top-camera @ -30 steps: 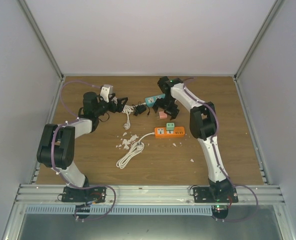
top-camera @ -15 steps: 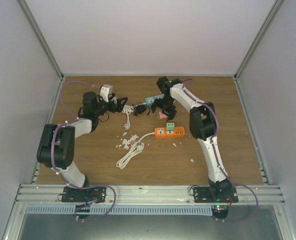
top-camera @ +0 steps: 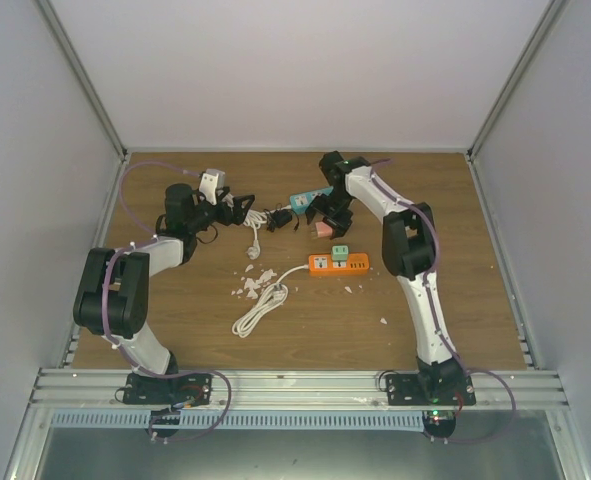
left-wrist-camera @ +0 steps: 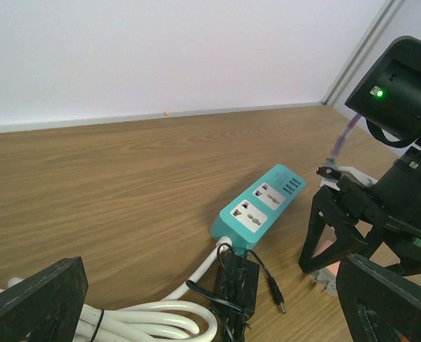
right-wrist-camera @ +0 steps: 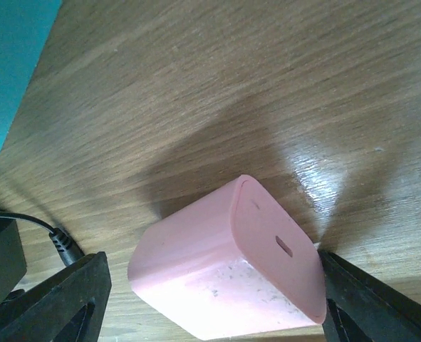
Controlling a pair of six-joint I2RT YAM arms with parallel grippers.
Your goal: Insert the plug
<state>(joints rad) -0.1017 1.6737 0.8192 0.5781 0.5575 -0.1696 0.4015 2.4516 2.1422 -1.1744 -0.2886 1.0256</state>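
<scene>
The plug (right-wrist-camera: 224, 271) is a pink block lying on the wood, also visible from above (top-camera: 324, 229). My right gripper (right-wrist-camera: 210, 299) is down over it with one jaw on each side. The right finger (right-wrist-camera: 367, 303) is against the plug's end and the left finger (right-wrist-camera: 53, 299) stands a little off it, so the jaws are open. A teal power strip (left-wrist-camera: 260, 206) (top-camera: 305, 198) lies just beyond. My left gripper (left-wrist-camera: 210, 306) (top-camera: 237, 208) is wide open and holds nothing. It is held well above the table near a black adapter (left-wrist-camera: 242, 285) and a white cable coil (left-wrist-camera: 125, 317).
An orange power strip (top-camera: 337, 264) carrying a green adapter (top-camera: 340, 252) lies nearer the bases, its white cord (top-camera: 260, 305) coiled to the left. White scraps (top-camera: 255, 275) litter the wood. Grey walls enclose the table on three sides.
The right gripper's jaws have narrowed around the pink plug and the right arm has shifted slightly. The left arm has stayed still.
</scene>
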